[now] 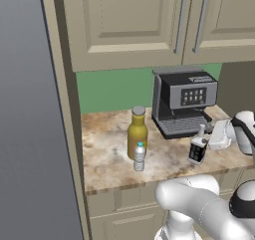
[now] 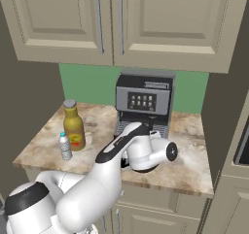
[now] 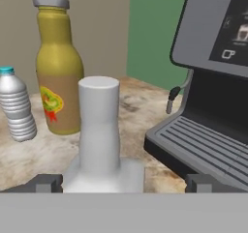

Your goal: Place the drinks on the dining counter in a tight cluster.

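A dark grey coffee machine [image 1: 183, 102] stands upright on the marbled table [image 1: 107, 157], its back against a green wall [image 1: 112, 89]. Its front carries a button panel [image 2: 141, 102] over a ribbed drip tray [image 3: 208, 147]. Beige cabinets [image 2: 121, 22] with metal handles [image 1: 180, 22] hang overhead.

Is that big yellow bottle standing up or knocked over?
Upright. The yellow bottle stands on its base on the counter, grey cap on top.

The black-and-grey coffee machine [image 1: 184, 102] blocks the tabletop [image 1: 107, 154] at 2 o'clock; bare marbled stone lies between it and the tall amber-yellow bottle [image 1: 137, 133] at 10 o'clock.
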Available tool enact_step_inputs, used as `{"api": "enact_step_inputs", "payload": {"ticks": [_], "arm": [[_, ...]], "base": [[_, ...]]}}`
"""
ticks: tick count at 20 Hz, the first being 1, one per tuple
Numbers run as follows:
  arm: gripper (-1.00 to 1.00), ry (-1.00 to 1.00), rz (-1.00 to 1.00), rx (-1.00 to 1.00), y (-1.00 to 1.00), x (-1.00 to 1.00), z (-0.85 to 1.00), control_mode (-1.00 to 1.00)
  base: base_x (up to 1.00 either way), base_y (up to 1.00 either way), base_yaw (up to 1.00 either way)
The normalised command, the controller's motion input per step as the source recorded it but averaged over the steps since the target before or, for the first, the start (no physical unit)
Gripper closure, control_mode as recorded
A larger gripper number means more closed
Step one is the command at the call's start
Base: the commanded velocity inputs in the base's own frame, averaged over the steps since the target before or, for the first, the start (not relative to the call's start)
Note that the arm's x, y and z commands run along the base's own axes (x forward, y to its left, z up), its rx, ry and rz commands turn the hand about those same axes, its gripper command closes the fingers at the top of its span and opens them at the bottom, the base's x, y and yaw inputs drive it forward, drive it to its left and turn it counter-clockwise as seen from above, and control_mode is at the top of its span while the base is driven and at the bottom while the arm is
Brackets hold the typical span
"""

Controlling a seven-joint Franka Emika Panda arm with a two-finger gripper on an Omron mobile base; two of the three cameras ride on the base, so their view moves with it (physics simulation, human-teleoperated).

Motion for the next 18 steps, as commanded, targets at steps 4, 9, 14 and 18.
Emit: {"api": "enact_step_inputs", "payload": {"ticks": [4,9,14,18], "arm": [[-1.0,0.0,0.02,0.0,0.0,-0.04,0.0,-1.0],[-1.0,0.0,0.05,0.01,0.0,-0.08,0.0,-1.0],[-1.0,0.0,0.05,0.01,0.0,-0.02,0.0,-1.0],[-1.0,0.0,0.0,0.0,0.0,0.0,0.0,-1.0]], "base": [[0.0,0.0,0.0],[0.0,0.0,0.0],[0.0,0.0,0.0],[0.0,0.0,0.0]]}}
